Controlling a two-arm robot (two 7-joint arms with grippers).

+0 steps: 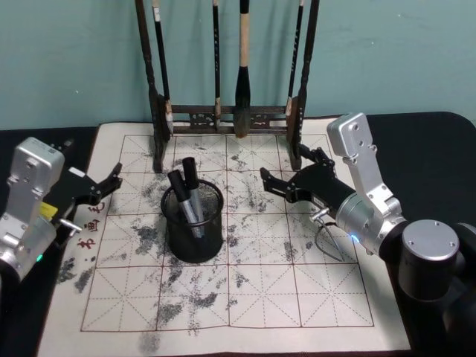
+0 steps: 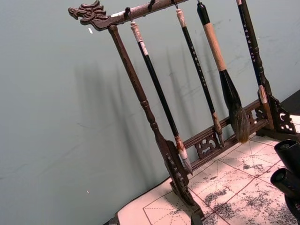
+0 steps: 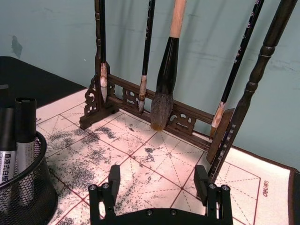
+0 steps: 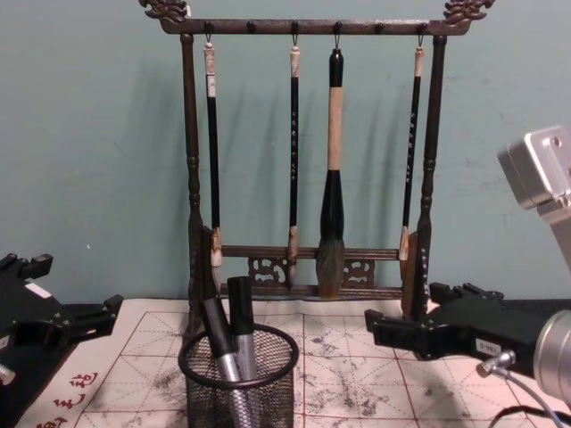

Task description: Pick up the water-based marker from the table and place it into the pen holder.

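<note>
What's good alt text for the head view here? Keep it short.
Black mesh pen holder holding two markers stands on an ink-stained grid mat. The open, empty left gripper and right gripper flank it, and a wooden brush rack with hanging brushes stands behind.

We note a black wire-mesh pen holder (image 1: 193,223), dark carved wood on the brush rack (image 4: 308,152), an ink-stained felt-like mat (image 1: 260,282) with printed grid, and matt black grippers on brushed-metal arms.
</note>
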